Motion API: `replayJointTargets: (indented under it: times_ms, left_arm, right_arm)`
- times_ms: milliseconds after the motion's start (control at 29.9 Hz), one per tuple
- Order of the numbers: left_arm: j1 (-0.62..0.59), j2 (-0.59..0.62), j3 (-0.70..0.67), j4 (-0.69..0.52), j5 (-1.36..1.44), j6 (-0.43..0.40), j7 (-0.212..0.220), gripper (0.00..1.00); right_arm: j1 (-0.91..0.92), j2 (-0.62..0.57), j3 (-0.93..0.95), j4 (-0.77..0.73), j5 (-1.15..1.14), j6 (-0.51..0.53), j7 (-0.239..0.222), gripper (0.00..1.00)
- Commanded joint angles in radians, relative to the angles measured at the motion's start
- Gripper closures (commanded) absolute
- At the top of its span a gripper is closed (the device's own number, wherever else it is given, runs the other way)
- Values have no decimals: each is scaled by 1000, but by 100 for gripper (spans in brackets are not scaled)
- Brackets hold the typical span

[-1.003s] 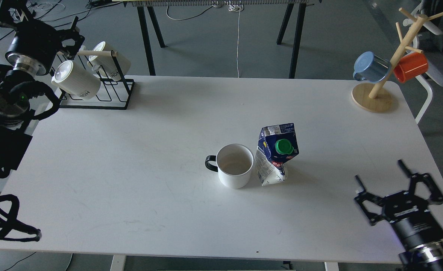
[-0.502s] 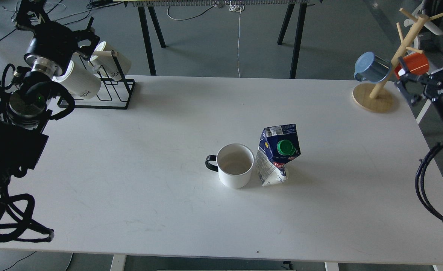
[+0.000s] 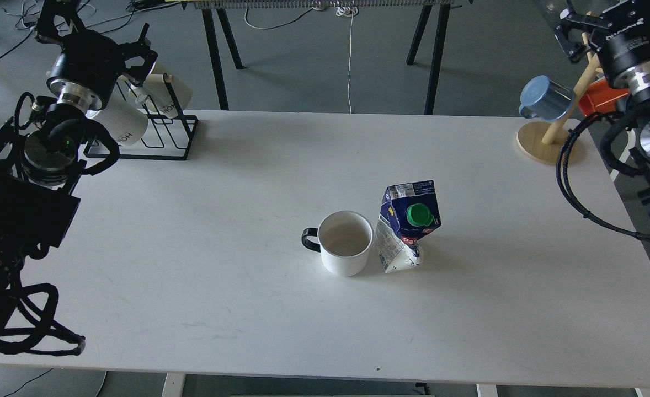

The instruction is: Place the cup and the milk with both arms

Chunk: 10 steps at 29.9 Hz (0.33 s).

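Note:
A white cup (image 3: 346, 242) with a black handle on its left stands upright near the middle of the white table (image 3: 192, 264). A dented blue milk carton (image 3: 408, 223) with a green cap stands right beside it on the right, leaning a little. My left gripper (image 3: 94, 30) is raised at the far left corner, over the mug rack, with its fingers spread and empty. My right gripper (image 3: 606, 19) is raised at the far right corner, above the mug tree, open and empty, partly cut by the top edge. Both are far from the cup and carton.
A black wire rack (image 3: 154, 138) with white mugs stands at the back left, partly behind my left arm. A wooden mug tree (image 3: 545, 144) with a blue mug (image 3: 545, 99) and an orange mug (image 3: 598, 99) stands at the back right. Black cables hang by the right edge.
My right arm swung from the table's front right corner up to the back right, above the mug tree. My left arm shifted slightly right. Cup and carton have not moved.

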Motion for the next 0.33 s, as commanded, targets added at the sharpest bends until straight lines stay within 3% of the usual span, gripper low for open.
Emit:
replayJointTargets:
  times_ms: [0,301]
  left_arm:
    - [0,-8,1,2,0,0,1,0]
    - [-12,-18,3,2,0,0,0,0]
  right_arm:
    - [38,71,3,-87,0,0,1,1]
    - [43,76,-6,-77,0,0,4,1]
